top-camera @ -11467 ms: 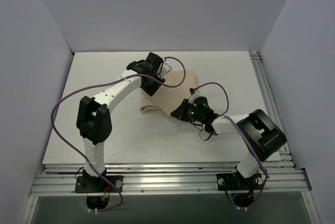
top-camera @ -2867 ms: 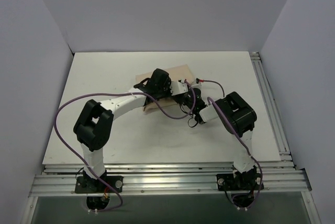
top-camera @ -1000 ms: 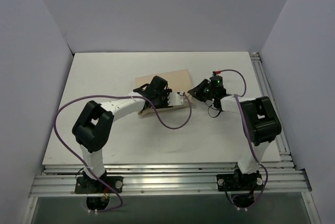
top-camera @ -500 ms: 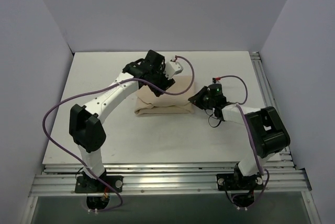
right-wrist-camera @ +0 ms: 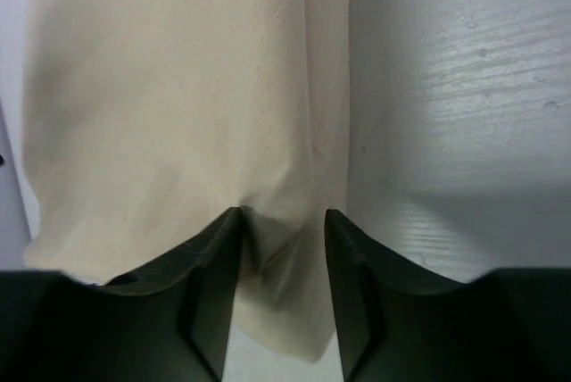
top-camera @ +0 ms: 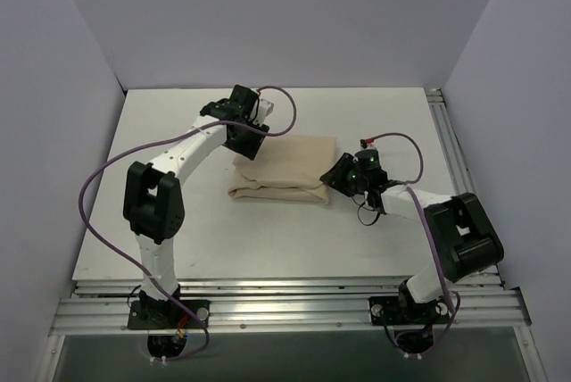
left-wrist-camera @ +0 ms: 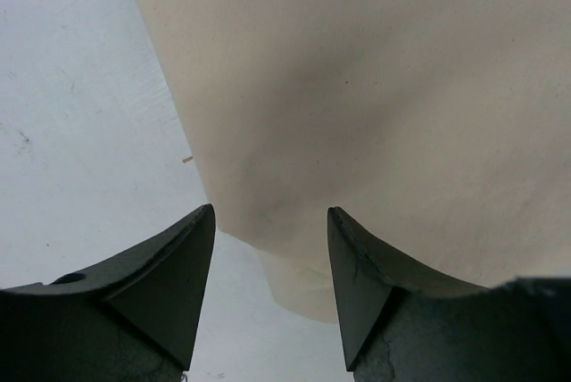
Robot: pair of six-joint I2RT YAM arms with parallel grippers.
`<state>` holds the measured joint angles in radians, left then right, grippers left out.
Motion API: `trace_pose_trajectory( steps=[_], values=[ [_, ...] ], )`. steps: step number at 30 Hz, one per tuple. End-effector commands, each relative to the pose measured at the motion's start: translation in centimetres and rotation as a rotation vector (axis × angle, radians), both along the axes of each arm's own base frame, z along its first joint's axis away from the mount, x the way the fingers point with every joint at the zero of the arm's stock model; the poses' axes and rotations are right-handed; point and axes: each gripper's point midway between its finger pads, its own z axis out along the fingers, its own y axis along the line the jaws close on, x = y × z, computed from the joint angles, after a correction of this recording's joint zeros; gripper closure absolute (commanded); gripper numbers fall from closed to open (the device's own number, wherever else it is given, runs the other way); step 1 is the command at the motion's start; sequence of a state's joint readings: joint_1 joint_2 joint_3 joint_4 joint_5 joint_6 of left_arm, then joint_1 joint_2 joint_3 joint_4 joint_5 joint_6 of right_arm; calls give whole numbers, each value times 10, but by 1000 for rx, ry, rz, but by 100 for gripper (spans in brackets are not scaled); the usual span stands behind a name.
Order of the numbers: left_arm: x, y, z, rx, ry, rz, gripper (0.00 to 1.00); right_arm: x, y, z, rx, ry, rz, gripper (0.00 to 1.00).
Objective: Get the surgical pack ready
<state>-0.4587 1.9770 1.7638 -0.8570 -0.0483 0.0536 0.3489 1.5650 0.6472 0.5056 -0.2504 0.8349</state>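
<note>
The surgical pack (top-camera: 285, 166) lies as a folded tan bundle near the middle of the white table (top-camera: 178, 230), a little toward 12 o'clock, its long side running from 9 to 3. No contents show, only cloth.

The left arm reaches far out and bends at the wrist, so the left gripper (top-camera: 252, 138) hangs over the pack's 10 o'clock corner. Its fingers (left-wrist-camera: 174, 266) are spread apart with nothing between them, and the cloth lies below the gap.

The right arm stretches low across the table, and the right gripper (top-camera: 331, 178) meets the pack's 4 o'clock end. Its fingers (right-wrist-camera: 219, 266) straddle a puckered fold of the edge. I cannot tell whether they pinch it.
</note>
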Motion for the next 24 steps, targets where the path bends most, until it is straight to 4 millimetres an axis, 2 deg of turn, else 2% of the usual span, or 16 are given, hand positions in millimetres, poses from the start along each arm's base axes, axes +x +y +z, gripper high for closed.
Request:
trace_pose_trajectory(
  steps=[1,2,4,5,8,9,10,11,13,14,15,16,17,18,21,24],
  values=[
    [6,5,-2,36,-48,34,40,-15,-5,7,-100,31,75,60],
    [4,7,-10,52,-41,32,41,-10,-7,23,-126,-15,92,56],
    [1,13,-17,69,-48,37,42,-13,-20,32,-202,-4,83,50],
    [-4,18,-25,87,-38,38,41,-5,-23,57,-234,-70,89,48],
    [-2,14,-17,70,-74,25,42,-8,-40,74,-343,-69,77,40],
    [-1,13,-15,67,-80,24,42,0,-38,90,-351,-108,70,39],
    [-1,12,-13,63,-82,28,42,4,-39,96,-377,-129,60,40],
    [0,12,-12,64,-84,31,42,4,-26,99,-384,-148,93,41],
    [2,15,-10,74,-93,42,42,16,1,115,-361,-239,144,57],
    [3,16,-8,75,-97,49,42,16,23,102,-328,-229,218,67],
    [3,19,-7,87,-105,60,42,18,50,107,-274,-276,276,87],
    [3,20,-2,87,-113,63,42,20,68,110,-238,-297,319,95],
    [4,21,0,88,-117,67,42,24,88,103,-202,-312,367,100],
    [4,24,4,95,-128,74,42,20,107,103,-179,-335,409,100],
    [7,33,15,116,-155,102,41,17,143,106,-85,-417,489,100],
    [14,51,23,154,-187,159,41,17,159,100,-2,-437,505,100]
  ],
)
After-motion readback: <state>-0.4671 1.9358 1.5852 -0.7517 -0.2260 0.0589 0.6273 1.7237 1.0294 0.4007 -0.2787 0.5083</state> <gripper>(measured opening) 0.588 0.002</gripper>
